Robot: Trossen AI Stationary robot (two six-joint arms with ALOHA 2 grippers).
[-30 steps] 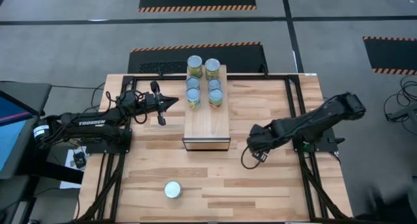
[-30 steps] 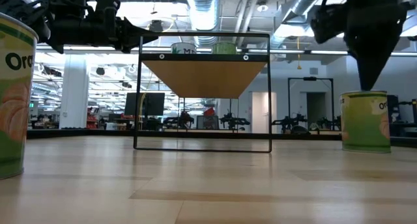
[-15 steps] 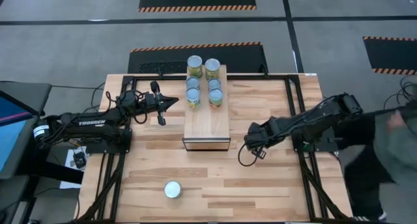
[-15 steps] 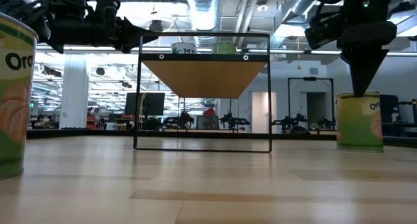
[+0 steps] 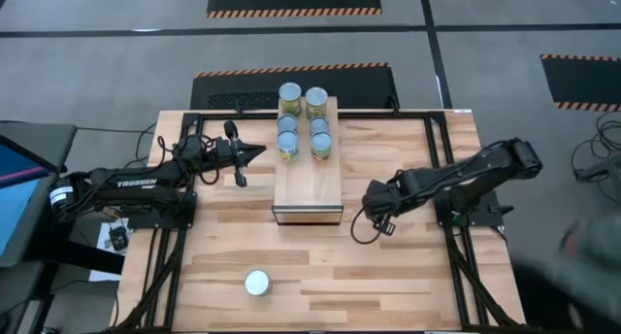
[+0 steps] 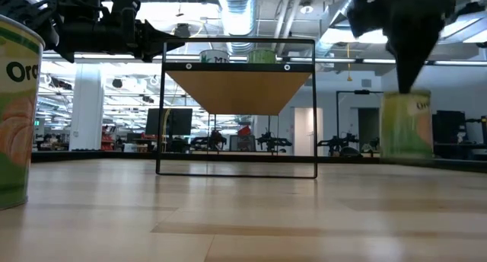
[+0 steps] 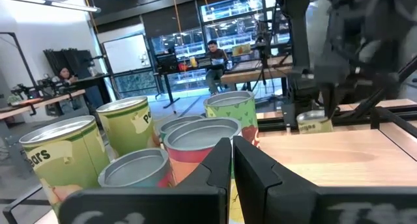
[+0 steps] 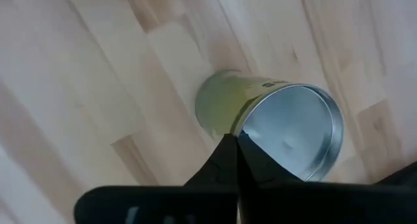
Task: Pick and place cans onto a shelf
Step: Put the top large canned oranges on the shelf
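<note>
Plank tabletop: right gripper closed, tips at can; left gripper closed beside shelf.

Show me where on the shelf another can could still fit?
The shelf's near half, from the six cans down to its front edge, is bare wood. The far half is crowded: the cans stand there in two rows of three. The left gripper hovers beside the shelf's left edge.
</note>
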